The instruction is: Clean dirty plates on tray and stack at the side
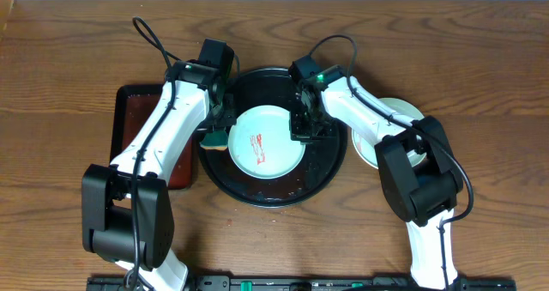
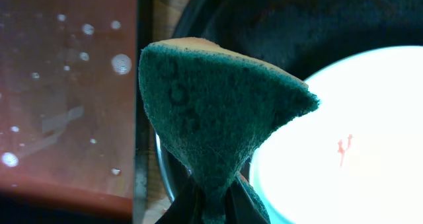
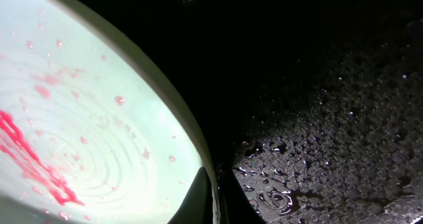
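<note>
Overhead: one mint plate (image 1: 262,145) w/ red smear sits on black tray (image 1: 274,198). Pale side stack (image 1: 396,111) lies R of tray, partly under the arm, count unclear. Left gripper (image 1: 216,136) is at plate's L edge, right gripper (image 1: 305,124) at its R rim.

Left wrist: fingers (image 2: 182,207) clamped on green sponge (image 2: 211,112), hanging over tray rim beside plate, not on the smear.

Right wrist: fingers (image 3: 198,197) together on plate rim; smear + specks unwiped, tray wet.

Est.: last plate on tray; scrub + stacking left.
</note>
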{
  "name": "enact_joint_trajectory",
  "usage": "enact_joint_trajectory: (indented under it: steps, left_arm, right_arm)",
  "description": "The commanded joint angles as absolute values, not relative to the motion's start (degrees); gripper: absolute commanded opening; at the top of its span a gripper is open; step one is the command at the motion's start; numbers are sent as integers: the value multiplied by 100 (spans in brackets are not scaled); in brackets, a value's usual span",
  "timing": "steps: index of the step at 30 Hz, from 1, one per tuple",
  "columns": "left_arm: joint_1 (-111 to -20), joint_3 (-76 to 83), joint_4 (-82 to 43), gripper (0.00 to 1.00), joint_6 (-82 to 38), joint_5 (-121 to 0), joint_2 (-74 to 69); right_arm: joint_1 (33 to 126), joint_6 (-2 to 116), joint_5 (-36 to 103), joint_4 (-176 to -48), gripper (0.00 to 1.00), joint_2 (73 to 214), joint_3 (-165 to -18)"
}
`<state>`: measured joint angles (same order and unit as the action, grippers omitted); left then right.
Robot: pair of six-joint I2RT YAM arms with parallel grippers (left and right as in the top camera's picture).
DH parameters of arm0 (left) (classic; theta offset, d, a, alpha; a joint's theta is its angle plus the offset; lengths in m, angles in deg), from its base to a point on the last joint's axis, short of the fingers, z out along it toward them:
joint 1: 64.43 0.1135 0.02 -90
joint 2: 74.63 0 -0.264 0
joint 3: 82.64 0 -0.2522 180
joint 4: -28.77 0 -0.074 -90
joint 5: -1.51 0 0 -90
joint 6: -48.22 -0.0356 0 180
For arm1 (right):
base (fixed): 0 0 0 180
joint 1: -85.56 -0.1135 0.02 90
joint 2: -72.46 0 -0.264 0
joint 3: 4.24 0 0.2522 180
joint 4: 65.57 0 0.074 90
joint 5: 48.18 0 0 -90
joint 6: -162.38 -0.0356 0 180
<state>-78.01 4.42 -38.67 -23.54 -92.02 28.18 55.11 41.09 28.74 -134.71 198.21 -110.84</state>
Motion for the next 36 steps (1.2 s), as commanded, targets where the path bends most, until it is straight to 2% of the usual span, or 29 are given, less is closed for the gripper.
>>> enact_joint_trajectory:
  steps: [1,8,21,28,30,36]
  left_arm:
    - [-7797,368,-3862,8,-2297,-8837,2881]
    - [-7924,674,-3561,8,-2015,-8743,2890]
    - [-8722,971,-3018,7,-1202,-8761,3285]
    - [-8938,1010,-3014,7,-1010,-8671,4048]
    - [-8938,1010,-2990,7,-1274,-8201,4214]
    - [-8938,1008,-2900,7,-3346,-5858,4291]
  right_arm:
    - [5528,3958,2998,-13263,1,19991,-10905]
    - [5526,4666,3001,-12898,1,19991,-10840]
    - [5526,4677,2994,-12369,1,19991,-10193]
    - [5526,4679,2998,-12336,1,19991,-10193]
    - [5526,4682,3001,-12334,1,19991,-10193]
    - [5524,4677,3001,-12293,1,19991,-10188]
